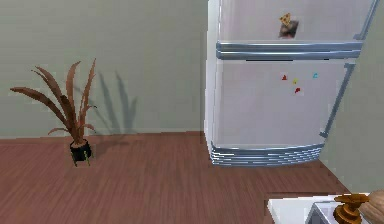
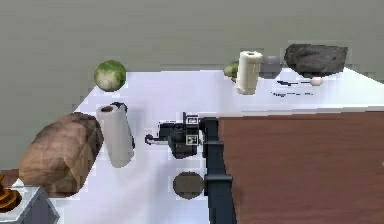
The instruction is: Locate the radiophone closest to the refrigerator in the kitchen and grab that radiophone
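Note:
My gripper [image 2: 152, 138] reaches over a white tabletop [image 2: 150, 100] at the end of the dark arm [image 2: 215, 180], with its two white marker squares [image 2: 186, 126] beside it. A small dark shape sits at the gripper's body, and I cannot make out a radiophone by shape. The fingers point toward an upright white paper roll [image 2: 116, 134] close by. I cannot tell whether the gripper holds anything. The refrigerator [image 1: 285, 85], pale with grey bands and a few magnets, stands at the forward view's right.
On the tabletop are a brown loaf [image 2: 62, 152], a green round head [image 2: 110, 75], a second paper roll [image 2: 248, 72], a dark grey lump [image 2: 315, 57], an egg [image 2: 317, 80] and a round dark dish [image 2: 188, 185]. Brown planks [image 2: 300, 165] lie right of the arm. A potted plant [image 1: 72, 110] stands by the wall.

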Robot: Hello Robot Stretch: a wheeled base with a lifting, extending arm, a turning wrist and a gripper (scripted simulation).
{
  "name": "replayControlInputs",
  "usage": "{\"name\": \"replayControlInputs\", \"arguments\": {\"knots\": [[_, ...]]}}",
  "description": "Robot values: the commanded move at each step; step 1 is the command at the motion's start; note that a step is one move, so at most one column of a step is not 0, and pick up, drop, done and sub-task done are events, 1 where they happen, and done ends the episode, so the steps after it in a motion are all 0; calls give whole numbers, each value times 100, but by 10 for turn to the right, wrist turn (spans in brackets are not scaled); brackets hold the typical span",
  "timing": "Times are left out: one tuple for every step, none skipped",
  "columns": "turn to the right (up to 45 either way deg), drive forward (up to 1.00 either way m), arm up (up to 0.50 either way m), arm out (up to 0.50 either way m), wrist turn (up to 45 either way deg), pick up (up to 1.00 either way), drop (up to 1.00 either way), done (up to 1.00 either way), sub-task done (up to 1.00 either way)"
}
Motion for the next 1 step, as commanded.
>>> {"name": "replayControlInputs", "arguments": {"knots": [[0, 0, 0, 0, 0, 100, 0, 0, 0]]}}
